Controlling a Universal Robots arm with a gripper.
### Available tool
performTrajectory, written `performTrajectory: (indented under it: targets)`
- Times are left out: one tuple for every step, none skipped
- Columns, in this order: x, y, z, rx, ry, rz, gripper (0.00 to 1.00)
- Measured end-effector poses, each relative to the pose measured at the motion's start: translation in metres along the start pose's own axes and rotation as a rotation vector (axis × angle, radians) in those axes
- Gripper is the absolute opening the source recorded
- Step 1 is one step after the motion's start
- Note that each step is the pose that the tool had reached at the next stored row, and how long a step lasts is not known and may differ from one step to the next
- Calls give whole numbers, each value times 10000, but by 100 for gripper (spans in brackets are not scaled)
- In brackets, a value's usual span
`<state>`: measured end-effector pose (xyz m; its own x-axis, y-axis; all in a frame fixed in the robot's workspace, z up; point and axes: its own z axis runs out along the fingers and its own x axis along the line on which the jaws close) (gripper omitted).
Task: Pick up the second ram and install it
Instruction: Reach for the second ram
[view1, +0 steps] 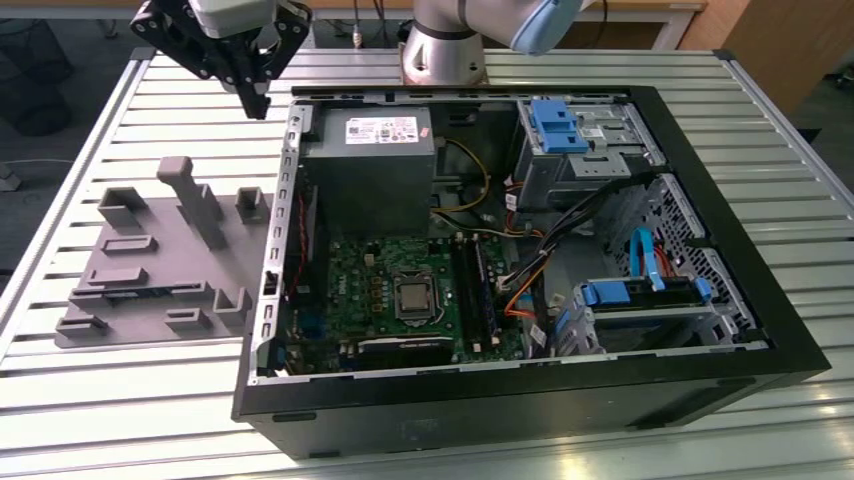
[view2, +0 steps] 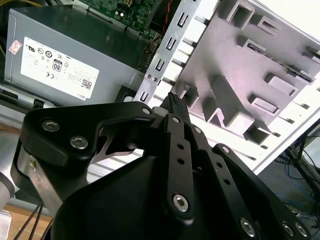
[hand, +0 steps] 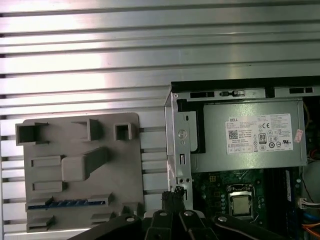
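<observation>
First wrist view, jaws closed, empty, by computer case, second ram in grey fixture

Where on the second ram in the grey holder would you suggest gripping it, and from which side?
Probably take the second ram mid-length by its upper edge, coming straight down from above and pinching its two flat faces. It seems to stand on edge in a slot of the grey holder, so only that thin blue edge is exposed.

I see a slatted metal table catching bright glare, a wooden desk behind it, and dark floor with loose cables.
</observation>
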<state>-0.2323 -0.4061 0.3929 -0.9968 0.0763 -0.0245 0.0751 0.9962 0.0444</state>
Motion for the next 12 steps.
performTrajectory:
  targets:
    - [1,0,0,0,0,-1,11]
    - [1,0,0,0,0,-2,11]
    - [3,0,0,1,0,-1,11]
    - [4,0,0,0,0,0,11]
    - [4,0,0,0,1,-1,11]
    - [4,0,-1,1,1,-1,11]
    - [4,0,-1,1,1,-1,11]
    - [4,0,0,0,1,-1,11]
    - [4,0,0,0,0,0,11]
    - [4,0,0,0,1,-1,11]
    - [5,0,0,0,0,0,11]
    - [5,0,0,0,1,-1,11]
